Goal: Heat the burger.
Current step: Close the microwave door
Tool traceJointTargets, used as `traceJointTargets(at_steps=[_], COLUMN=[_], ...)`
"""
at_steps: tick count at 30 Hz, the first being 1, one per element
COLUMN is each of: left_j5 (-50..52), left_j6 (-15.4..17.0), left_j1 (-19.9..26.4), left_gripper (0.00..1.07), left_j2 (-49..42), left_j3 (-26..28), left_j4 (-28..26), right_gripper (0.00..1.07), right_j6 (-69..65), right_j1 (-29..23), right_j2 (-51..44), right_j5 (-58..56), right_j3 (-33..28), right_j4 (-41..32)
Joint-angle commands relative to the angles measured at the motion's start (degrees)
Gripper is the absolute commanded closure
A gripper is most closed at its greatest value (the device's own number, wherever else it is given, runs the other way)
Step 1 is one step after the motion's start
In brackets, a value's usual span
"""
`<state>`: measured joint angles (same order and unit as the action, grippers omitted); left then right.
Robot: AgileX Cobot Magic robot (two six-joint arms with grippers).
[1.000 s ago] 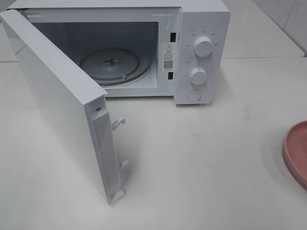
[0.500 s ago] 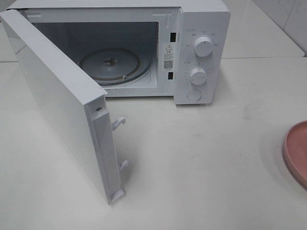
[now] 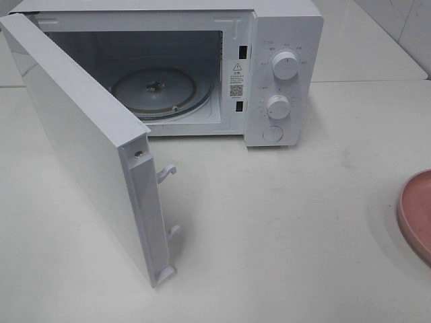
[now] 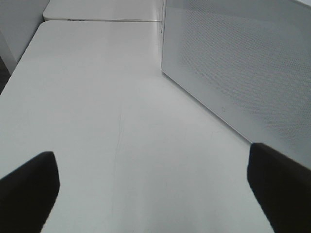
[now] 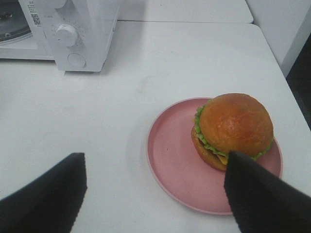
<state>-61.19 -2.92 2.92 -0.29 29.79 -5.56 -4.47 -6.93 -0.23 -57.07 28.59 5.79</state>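
Barely anything's changed, the plate (image 5: 182,165) still in the same spot in the high view. Burger (image 5: 234,130) sits on it, right fingers (image 5: 260,194) open just above, left fingers (image 4: 29,187) open too.

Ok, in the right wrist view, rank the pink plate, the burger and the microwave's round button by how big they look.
1. pink plate, widest of the three.
2. burger, sitting on the plate and covering part of it.
3. round button, smallest, but the microwave stands farther from the camera, which shrinks it.

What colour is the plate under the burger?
Pink; the plate under the burger shows best in the right wrist view.
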Motion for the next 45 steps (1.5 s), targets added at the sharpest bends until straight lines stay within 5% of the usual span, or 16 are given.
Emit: traceJointTargets(at_steps=[1,45], left_j5=[-0.06,-0.06], left_j6=[0.34,0.34], left_j1=[0.11,0.11], left_gripper=[0.09,0.09], left_j2=[-1.09,-1.09], left_j3=[-0.23,-0.23], left_j4=[0.0,0.0], right_gripper=[0.31,0.31], right_j6=[0.92,0.8], right_j1=[0.29,3.09], right_j2=[-1.6,-1.6], right_j5=[-0.11,-0.11], right_j3=[-0.11,-0.11], right_j4=[-0.06,-0.52])
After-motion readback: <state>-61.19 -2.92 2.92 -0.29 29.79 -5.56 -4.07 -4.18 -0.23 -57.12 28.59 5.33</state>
